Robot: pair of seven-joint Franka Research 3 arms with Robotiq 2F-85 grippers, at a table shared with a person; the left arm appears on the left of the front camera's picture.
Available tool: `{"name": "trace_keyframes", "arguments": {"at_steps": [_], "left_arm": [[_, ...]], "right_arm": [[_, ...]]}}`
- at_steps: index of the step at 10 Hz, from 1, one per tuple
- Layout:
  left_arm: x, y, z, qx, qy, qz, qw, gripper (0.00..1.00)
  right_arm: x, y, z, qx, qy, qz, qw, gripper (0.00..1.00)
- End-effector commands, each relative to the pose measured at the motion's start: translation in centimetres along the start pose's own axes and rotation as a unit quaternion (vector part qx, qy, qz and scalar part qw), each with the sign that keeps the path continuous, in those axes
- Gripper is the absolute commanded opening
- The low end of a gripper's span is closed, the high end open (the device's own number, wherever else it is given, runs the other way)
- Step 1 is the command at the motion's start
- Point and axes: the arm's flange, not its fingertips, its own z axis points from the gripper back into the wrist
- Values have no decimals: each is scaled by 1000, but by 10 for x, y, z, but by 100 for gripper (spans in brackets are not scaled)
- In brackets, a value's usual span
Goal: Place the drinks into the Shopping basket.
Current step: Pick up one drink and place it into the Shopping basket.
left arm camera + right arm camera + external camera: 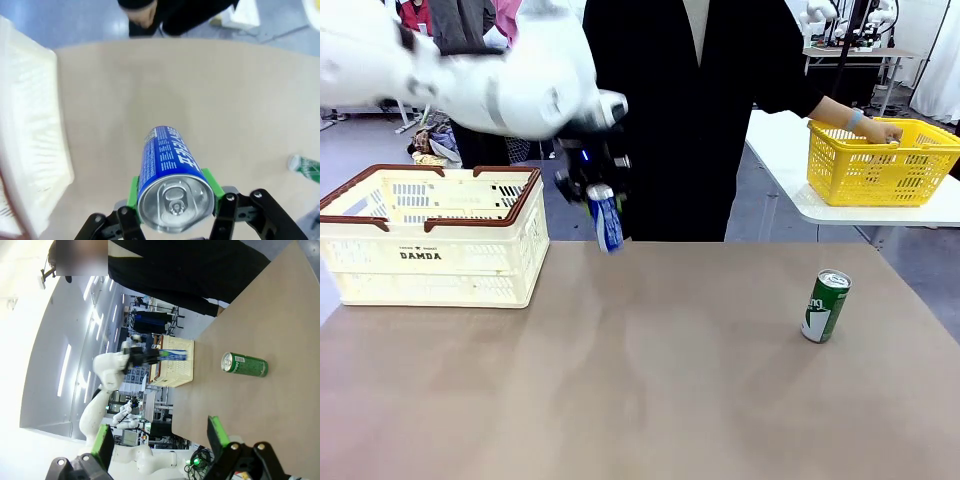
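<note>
My left gripper [595,195] is shut on the blue can [607,224], which hangs tilted in the air above the table, just right of the cream Shopping basket [480,265]. In the left wrist view the green pads [133,192] clamp the blue can [167,165] just below its silver top, with the basket wall [30,150] at the left. The green can [825,306] stands upright on the table at the right, and shows at the edge of the left wrist view [305,167]. My right gripper [160,436] is open with nothing in it, well back from the green can [245,365].
A person in black stands at the far side, one hand [875,128] on a yellow mesh basket [880,165] on a white side table [790,160]. The brown tabletop [650,380] is bare between the basket and the green can.
</note>
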Motion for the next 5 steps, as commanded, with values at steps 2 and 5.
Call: {"name": "trace_keyframes", "arguments": {"at_steps": [2,5], "left_arm": [[28,52,158,-31,-20,-64,997,0],[43,165,234,-33,-72,-37,996,0]], "right_arm": [[1,2,3,3,3,9,1000,100],[1,2,3,3,3,9,1000,100]]}}
